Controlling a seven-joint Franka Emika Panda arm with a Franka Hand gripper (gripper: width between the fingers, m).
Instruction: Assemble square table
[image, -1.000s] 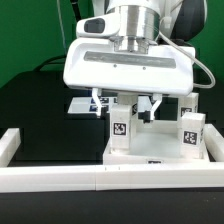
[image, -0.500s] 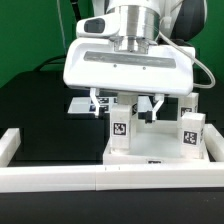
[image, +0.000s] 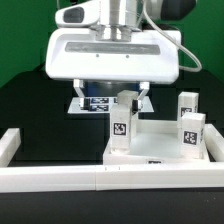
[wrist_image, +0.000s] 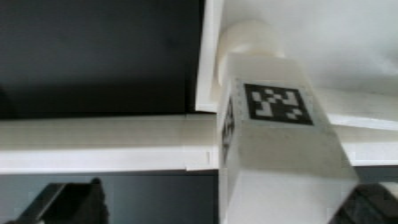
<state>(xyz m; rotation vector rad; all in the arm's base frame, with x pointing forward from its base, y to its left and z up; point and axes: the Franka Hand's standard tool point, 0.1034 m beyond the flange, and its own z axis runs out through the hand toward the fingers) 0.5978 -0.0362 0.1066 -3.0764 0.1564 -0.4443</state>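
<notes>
Four legs stand up on the square table (image: 150, 150) | gripper (image: 108, 100) fingers apart, empty | nearest leg (image: 121, 125) just below

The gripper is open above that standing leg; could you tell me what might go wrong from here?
1. The gripper hangs open just above the near leg, its fingers close by; a sideways move could clip the leg and tilt or topple it.
2. Whether that leg is fully seated in the square table cannot be seen; a loose one could lean.
3. Three other legs stand nearby and could be brushed.
</notes>
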